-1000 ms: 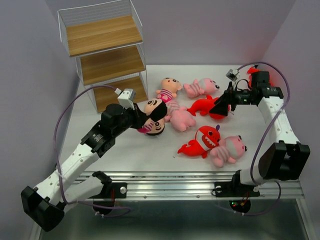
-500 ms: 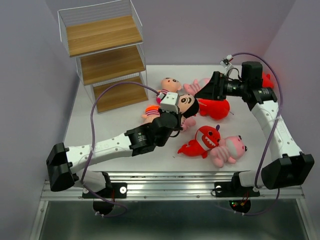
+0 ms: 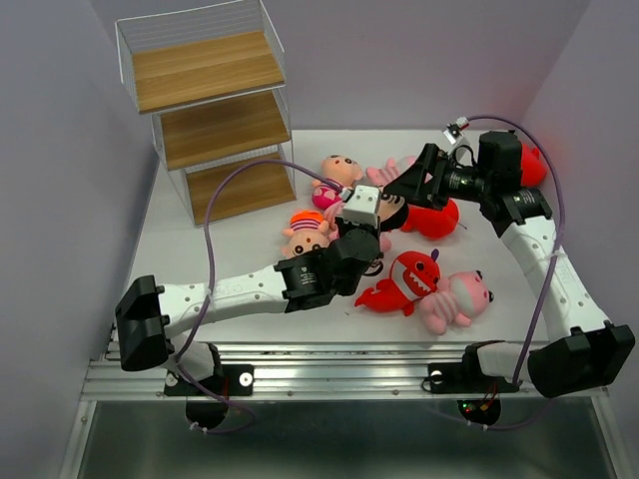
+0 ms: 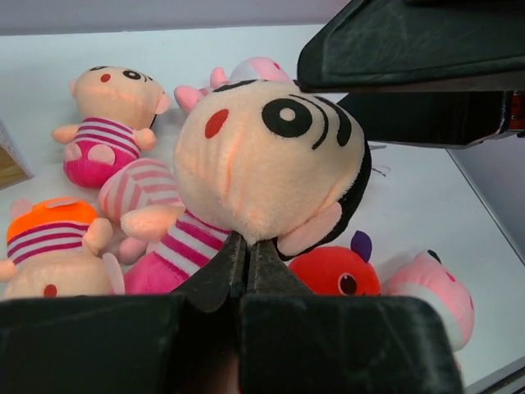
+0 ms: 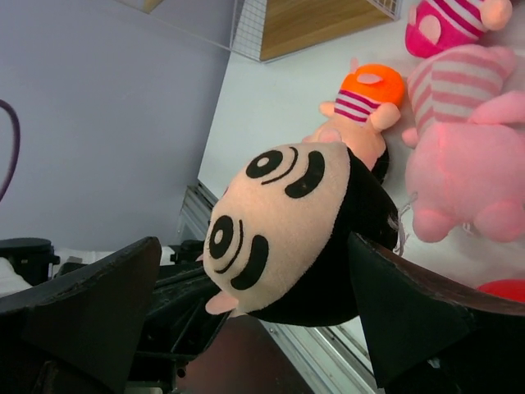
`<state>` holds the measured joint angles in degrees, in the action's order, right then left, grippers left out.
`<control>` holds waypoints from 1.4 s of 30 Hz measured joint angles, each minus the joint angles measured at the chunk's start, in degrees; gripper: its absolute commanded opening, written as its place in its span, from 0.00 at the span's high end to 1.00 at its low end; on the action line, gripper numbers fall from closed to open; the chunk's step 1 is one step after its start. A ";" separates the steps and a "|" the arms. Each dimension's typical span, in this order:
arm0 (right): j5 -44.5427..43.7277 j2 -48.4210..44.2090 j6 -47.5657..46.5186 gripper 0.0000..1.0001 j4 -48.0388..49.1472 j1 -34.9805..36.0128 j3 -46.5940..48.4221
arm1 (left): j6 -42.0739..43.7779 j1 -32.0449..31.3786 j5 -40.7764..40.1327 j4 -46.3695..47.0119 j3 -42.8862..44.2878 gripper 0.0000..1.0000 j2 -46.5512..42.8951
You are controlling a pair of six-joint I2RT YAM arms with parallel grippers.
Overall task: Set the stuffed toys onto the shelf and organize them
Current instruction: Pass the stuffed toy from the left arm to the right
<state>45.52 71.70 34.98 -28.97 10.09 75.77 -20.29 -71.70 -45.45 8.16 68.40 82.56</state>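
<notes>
My left gripper (image 3: 382, 213) is shut on a black-haired doll (image 3: 391, 207), pinching the plush under its chin (image 4: 246, 244), and holds it up over the middle of the table. My right gripper (image 3: 411, 184) is open with one finger (image 5: 90, 304) on each side of that doll's head (image 5: 287, 222). An orange-bottomed doll (image 3: 305, 231), a pink-striped doll (image 3: 337, 173), a pink striped animal (image 4: 152, 190), two red sharks (image 3: 431, 218) (image 3: 404, 280) and a pink animal (image 3: 455, 299) lie on the table. The shelf (image 3: 212, 112) stands at the far left with bare boards.
Another red toy (image 3: 533, 163) shows behind my right arm at the far right. Another pink animal (image 3: 397, 170) lies partly hidden under my right gripper. My left arm (image 3: 240, 291) stretches across the table's front. Purple walls close in on both sides.
My left arm has swung right from near the shelf to the table's middle, carrying the black-haired doll. My right gripper has moved left off the red shark and now straddles the doll's head.
</notes>
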 measured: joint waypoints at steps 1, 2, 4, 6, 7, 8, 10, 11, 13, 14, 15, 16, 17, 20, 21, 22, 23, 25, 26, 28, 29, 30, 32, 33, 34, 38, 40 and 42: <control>-0.57 0.02 0.02 0.05 -0.11 0.13 -0.90 | 0.28 -0.11 -0.15 0.00 0.00 1.00 0.13; -0.66 0.04 0.04 0.08 -0.17 0.22 -1.18 | 0.50 -0.22 -0.26 -0.02 0.00 1.00 0.37; -1.42 0.00 -0.02 0.24 0.33 0.81 -2.51 | 1.01 -0.50 -0.46 -0.02 0.46 1.00 1.18; -1.73 0.02 -0.22 0.36 1.05 1.09 -3.76 | 1.46 -0.72 -0.55 -0.04 1.11 1.00 2.27; -1.73 0.02 -0.37 0.43 1.51 1.09 -4.37 | 1.66 -0.85 -0.61 -0.04 1.36 1.00 2.69; -1.68 0.04 -0.24 0.57 2.36 1.09 -5.25 | 1.86 -0.98 -0.72 -0.04 1.51 1.00 3.15; -1.16 0.31 -0.26 0.80 3.56 1.09 -6.27 | 2.05 -1.09 -0.76 -0.04 1.53 1.00 3.50; -0.59 0.57 -0.26 0.86 4.11 1.09 -6.80 | 2.12 -1.16 -0.74 -0.04 1.53 1.00 3.56; 0.68 1.11 -0.44 0.97 5.09 1.09 -7.41 | 2.21 -1.31 -0.52 -0.17 1.53 1.00 3.67; 1.27 1.31 -0.50 0.99 5.64 1.09 -7.61 | 2.21 -1.31 -0.46 -0.26 1.53 1.00 3.67; 1.84 1.53 -0.66 0.99 6.27 1.09 -7.78 | 2.21 -1.31 -0.35 -0.26 1.53 1.00 3.67; 2.27 1.60 -0.83 0.99 6.78 1.09 -7.91 | 2.21 -1.31 -0.20 -0.26 1.53 1.00 3.67; 3.15 1.64 -1.31 0.99 7.48 1.09 -8.02 | 2.19 -1.31 0.22 -0.22 1.49 1.00 3.65; 5.44 1.66 -3.91 0.99 8.94 1.09 -8.04 | 2.08 -1.31 1.62 0.02 1.03 0.75 3.37; 6.23 1.66 -4.83 0.99 9.11 1.09 -8.04 | 1.81 -1.29 2.49 0.13 0.42 0.63 2.78; 7.43 1.66 -6.01 0.99 9.16 1.09 -8.04 | 1.22 -1.18 3.67 0.13 -0.17 0.43 2.16; 8.83 1.70 -7.87 0.99 9.25 1.09 -8.04 | 0.72 -0.94 5.68 0.02 -0.81 0.36 1.20; 10.91 1.70 -10.14 0.99 9.38 1.09 -8.04 | -0.94 -0.33 10.40 0.68 -2.54 0.21 -1.09; 12.26 1.70 -11.96 0.99 9.44 1.09 -8.04 | -1.62 0.04 13.77 1.20 -3.80 0.17 -2.73; 14.86 1.70 -15.45 0.99 9.46 0.87 -8.09 | -3.39 1.40 19.21 2.95 -6.62 0.14 -5.97; 15.96 1.70 -17.05 0.99 9.42 0.79 -8.13 | -4.50 2.75 22.60 3.67 -8.57 0.14 -8.28; 17.00 1.70 -18.38 0.99 9.38 0.68 -8.24 | -5.97 4.31 25.83 4.90 -10.84 0.14 -10.84; 19.58 1.60 -21.49 0.99 9.09 0.61 -8.72 | -8.85 8.74 32.11 6.62 -15.32 0.14 -16.63; 21.07 1.42 -22.99 0.99 8.90 0.59 -9.09 | -9.94 10.58 34.14 7.10 -16.61 0.14 -18.71; 22.43 1.29 -24.46 0.99 8.55 0.59 -9.33 | -10.80 12.33 35.93 7.54 -17.90 0.14 -20.52; 27.56 1.01 -28.83 0.99 8.35 0.59 -10.21 | -12.66 16.70 43.25 7.69 -22.10 0.12 -26.69; 30.14 1.01 -30.56 0.99 8.39 0.59 -10.36 | -12.70 17.25 46.42 7.65 -23.85 0.12 -27.98; 31.89 1.03 -31.63 0.99 8.39 0.59 -10.38 | -12.66 17.59 48.68 7.61 -25.14 0.12 -28.37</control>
<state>77.41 72.73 3.36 -20.58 10.68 65.39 -32.95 -54.11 3.22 15.77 43.27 54.19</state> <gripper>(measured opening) 0.066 0.873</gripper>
